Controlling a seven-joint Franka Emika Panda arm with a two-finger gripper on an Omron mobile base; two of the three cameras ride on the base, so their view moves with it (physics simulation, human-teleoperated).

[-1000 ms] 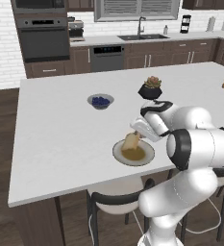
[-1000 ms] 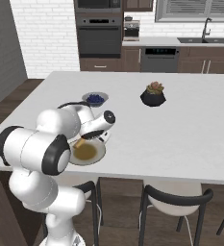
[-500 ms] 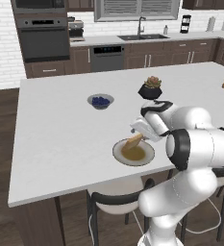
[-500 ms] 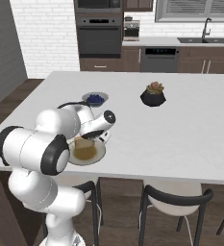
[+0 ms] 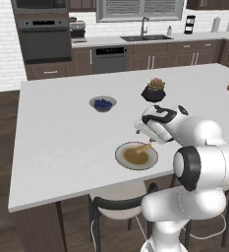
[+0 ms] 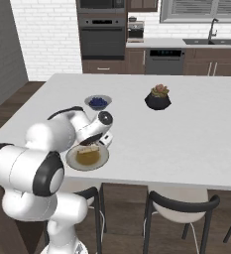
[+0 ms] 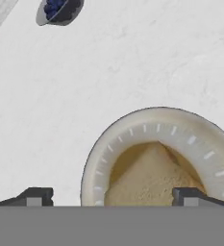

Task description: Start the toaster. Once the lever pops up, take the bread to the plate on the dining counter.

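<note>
1. In your left base view, the gripper (image 5: pixel 144 139) hangs low over the dining counter (image 5: pixel 62 128), right at the far edge of the plate (image 5: pixel 122 155). The bread (image 5: pixel 137 153) lies in the plate's hollow, just below and in front of the jaws, with one pale edge tilted up toward them. You can read the gap between the jaws from here: both fingertips show below the white hand, wide apart. Farther out beyond the jaws stands a small grey bowl of blueberries (image 5: pixel 102 103), and off to their right a dark pot with a plant (image 5: pixel 154 91); both are well apart from the plate.

2. In your right base view, the gripper (image 6: pixel 98 144) sits above the plate's (image 6: pixel 71 158) far rim. The bread (image 6: pixel 87 154) rests inside the plate just under the jaws and no fingertip touches it. The bowl of blueberries (image 6: pixel 97 102) lies beyond the hand, and the potted plant (image 6: pixel 158 97) is off to the side, both on the same white slab (image 6: pixel 196 134).

3. In your hand view, the two fingertips (image 7: pixel 35 196) stand wide apart with nothing between them but the plate and counter below. One tip is over bare counter outside the plate's (image 7: pixel 152 120) rim, the other over the bread (image 7: pixel 147 178) near the plate's inner wall. The jaws are spread nearly full and hold nothing. The blueberry bowl (image 7: pixel 58 10) shows far ahead of the jaws, at the top corner.
</note>
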